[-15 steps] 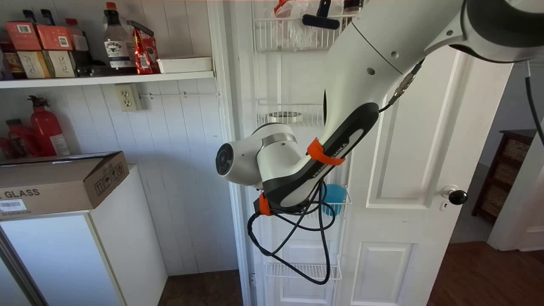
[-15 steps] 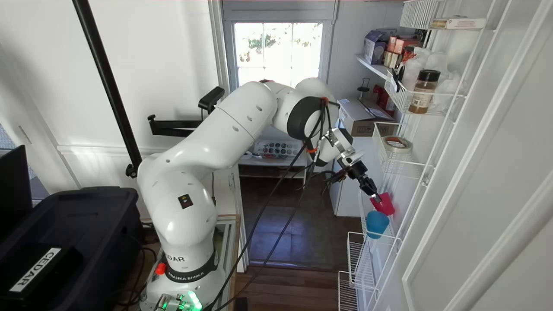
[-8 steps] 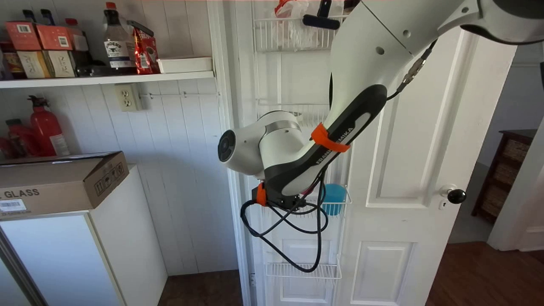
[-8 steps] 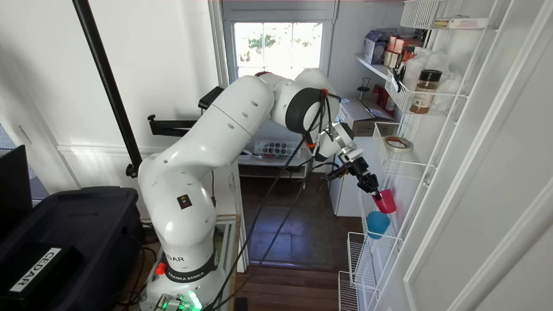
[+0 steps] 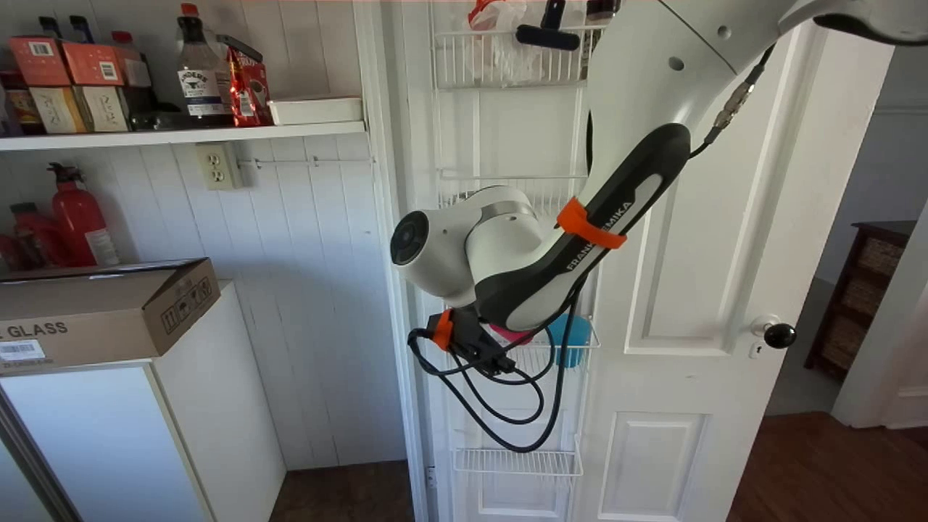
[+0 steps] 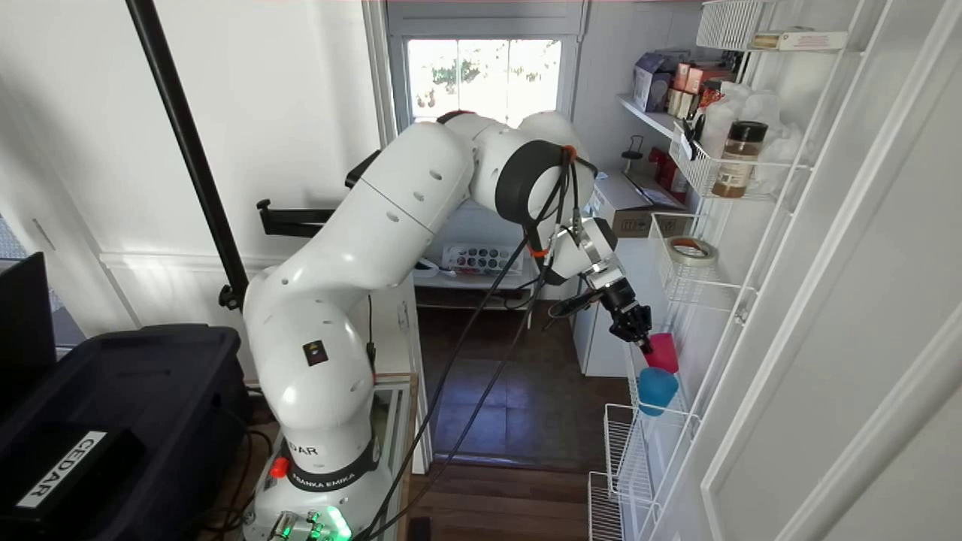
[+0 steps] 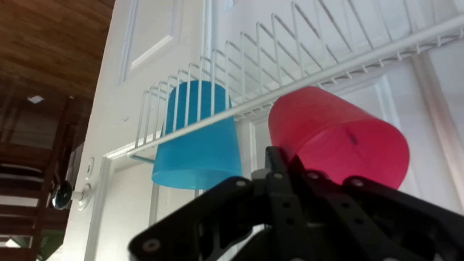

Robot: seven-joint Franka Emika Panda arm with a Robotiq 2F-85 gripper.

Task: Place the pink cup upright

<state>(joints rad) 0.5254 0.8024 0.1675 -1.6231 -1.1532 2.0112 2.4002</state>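
While the fingers [image 7: 276, 161] are pinching its rim, the pink cup [image 6: 662, 354] is leaning at twelve o'clock from the blue cup [image 6: 657, 391] in an exterior view, likely leaving its base free for meeting the basket [image 7: 275, 92].

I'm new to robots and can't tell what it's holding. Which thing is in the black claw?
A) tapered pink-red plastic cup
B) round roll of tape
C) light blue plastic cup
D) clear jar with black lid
A: in the wrist view, the black gripper pinches the wall of the pink-red cup; the light blue cup sits in a white wire basket.
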